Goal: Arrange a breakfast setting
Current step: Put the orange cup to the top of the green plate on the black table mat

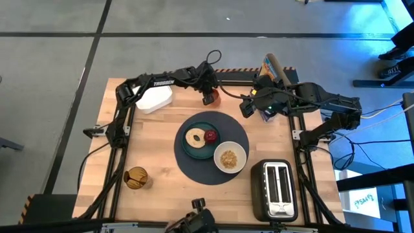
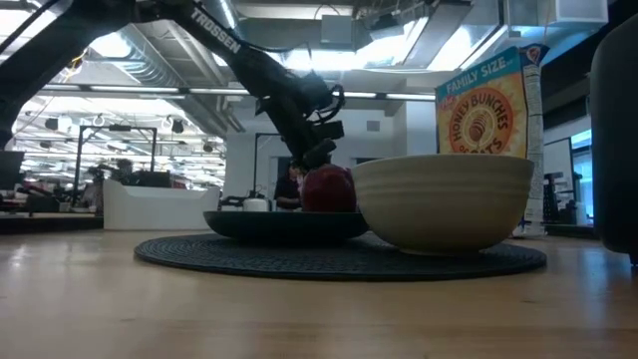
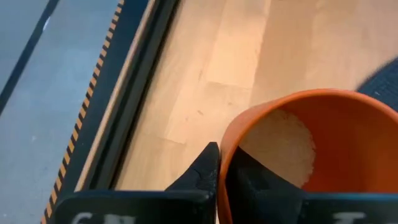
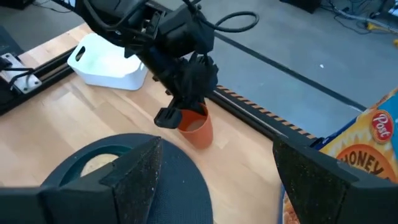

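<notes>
Toaster (image 1: pixel 275 189), cereal box (image 2: pixel 488 125), white container (image 1: pixel 153 99), brown jar (image 1: pixel 135 177).

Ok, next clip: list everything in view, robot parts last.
Placemat: one, dark blue, table centre.
Plate: one, teal, on the placemat.
Bagel: one, tan, on the plate.
Fruit: one, red, on the plate beside the bagel.
Bowl: one, white, cereal inside, on the placemat.
Cup: one, orange, beyond the placemat.
Container: one, white, far left.
Cereal box: one, yellow, far right.
Toaster: one, black, near right.
Jar: one, amber, near left.
Left claw: shut on the cup's rim.
Right claw: open, above the placemat's edge.
</notes>
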Motion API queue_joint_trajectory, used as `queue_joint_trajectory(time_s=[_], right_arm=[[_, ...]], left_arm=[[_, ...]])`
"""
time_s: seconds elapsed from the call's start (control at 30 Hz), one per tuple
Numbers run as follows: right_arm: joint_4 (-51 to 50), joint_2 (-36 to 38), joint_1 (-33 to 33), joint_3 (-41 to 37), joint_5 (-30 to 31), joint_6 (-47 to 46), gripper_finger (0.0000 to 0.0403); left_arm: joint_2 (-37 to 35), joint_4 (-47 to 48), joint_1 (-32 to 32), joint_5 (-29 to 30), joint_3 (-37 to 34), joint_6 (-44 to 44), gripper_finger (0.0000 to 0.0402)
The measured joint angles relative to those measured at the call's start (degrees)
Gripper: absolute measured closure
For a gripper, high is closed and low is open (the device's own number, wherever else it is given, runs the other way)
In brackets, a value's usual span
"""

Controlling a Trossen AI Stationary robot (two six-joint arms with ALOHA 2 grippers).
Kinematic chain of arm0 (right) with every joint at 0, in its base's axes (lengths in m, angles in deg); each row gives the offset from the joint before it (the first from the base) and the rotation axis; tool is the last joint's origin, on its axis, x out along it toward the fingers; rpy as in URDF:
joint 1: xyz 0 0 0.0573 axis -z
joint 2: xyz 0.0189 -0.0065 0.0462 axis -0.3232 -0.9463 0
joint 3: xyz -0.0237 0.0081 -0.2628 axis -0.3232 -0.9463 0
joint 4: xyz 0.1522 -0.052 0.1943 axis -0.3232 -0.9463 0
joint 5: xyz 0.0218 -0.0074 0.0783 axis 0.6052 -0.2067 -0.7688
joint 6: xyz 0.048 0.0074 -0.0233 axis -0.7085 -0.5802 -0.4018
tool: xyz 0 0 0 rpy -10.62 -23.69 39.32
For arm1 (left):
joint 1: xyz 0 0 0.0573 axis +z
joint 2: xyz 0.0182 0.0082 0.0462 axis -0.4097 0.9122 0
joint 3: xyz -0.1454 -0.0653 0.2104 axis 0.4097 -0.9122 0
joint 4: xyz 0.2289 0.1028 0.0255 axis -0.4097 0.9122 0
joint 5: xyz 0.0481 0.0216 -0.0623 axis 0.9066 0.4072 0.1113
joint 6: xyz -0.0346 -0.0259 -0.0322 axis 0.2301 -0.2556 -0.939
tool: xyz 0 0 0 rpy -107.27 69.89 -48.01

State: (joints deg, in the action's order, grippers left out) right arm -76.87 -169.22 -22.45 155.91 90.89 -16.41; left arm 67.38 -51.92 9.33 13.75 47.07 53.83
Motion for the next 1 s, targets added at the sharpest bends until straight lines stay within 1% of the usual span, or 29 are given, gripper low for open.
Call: queue_joint_trajectory(time_s=[0.2, 0.27, 0.37, 0.5, 0.63, 0.83, 1.0], right_arm=[[-0.02, 0.0, -0.11, 0.0, -0.36, -1.43, 0.011], [0.06, 0.0, -0.11, 0.0, -0.36, -1.43, 0.011], [0.35, 0.0, -0.11, 0.0, -0.3, -1.52, 0.011], [0.67, -0.02, -0.11, 0.0, 0.0, -2.06, 0.011], [0.7, -0.02, -0.11, 0.0, 0.02, -3.34, 0.011], [2.23, -0.02, -0.11, 0.0, -0.34, -3.49, 0.011], [4.9, -0.06, -0.11, 0.0, -0.34, -3.51, 0.011]], left_arm=[[-3.48, 0.5, -3.64, -0.17, -0.05, 0.95, 0.0396], [-4.15, 0.8, -5.97, -0.62, -0.01, 1.06, 0.0396], [-4.02, 1.12, -9.94, -0.37, -0.06, 3.47, 0.0396], [-3.98, 1.32, -15.07, 2.35, -0.07, 7.7, 0.0396], [-3.83, 1.8, -18.58, 5.36, -0.07, 11.39, 0.0397], [-3.82, 3.34, -20.13, 6.23, -0.07, 12.85, 0.0396], [-3.83, 2.66, -18.3, 8.9, -0.07, 12.67, 0.0387]])
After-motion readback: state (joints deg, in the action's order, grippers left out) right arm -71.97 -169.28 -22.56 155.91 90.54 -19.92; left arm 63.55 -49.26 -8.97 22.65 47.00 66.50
